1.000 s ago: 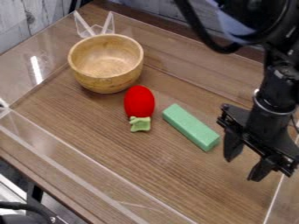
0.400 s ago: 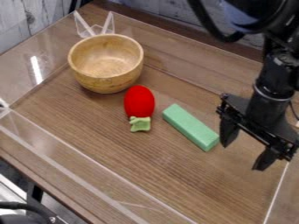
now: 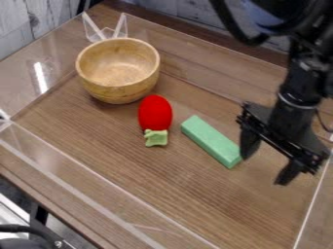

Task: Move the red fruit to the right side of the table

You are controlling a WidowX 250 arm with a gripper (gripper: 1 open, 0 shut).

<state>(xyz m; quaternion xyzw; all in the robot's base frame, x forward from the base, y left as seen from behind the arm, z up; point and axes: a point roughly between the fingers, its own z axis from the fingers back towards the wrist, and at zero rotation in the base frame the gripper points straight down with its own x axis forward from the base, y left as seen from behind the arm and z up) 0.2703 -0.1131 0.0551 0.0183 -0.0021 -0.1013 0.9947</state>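
While the black arm hangs over the right part of the tabletop [image 3: 92,185], its tool [image 3: 270,160] points downward with both dark fingers [image 3: 247,146] spread wide and nothing between them. 1 finger stands just beside the right end of the green rectangular block [image 3: 211,140]; whether it touches the block cannot be told from this angle. The other finger sits lower in the frame, toward the right acrylic wall [image 3: 316,209]. Red fruit [image 3: 155,114]: lies on the wood-grain surface near the middle, its pale green leafy stem [image 3: 156,139] pointing toward the camera, resting free and well apart from the tool. Green block lies diagonally, just right of the fruit, a narrow gap of bare wood between the 2. Wooden bowl [image 3: 117,69]: upright, seemingly holding nothing, up and left of the fruit, near but not touching it. Clear low walls edge the tabletop on all visible sides; 2 thin clear upright pieces [image 3: 104,29] rise just behind the bowl. Black cables [image 3: 247,27] loop across the top of the frame above the arm. Fruit sits on the left of both the block and the tool.
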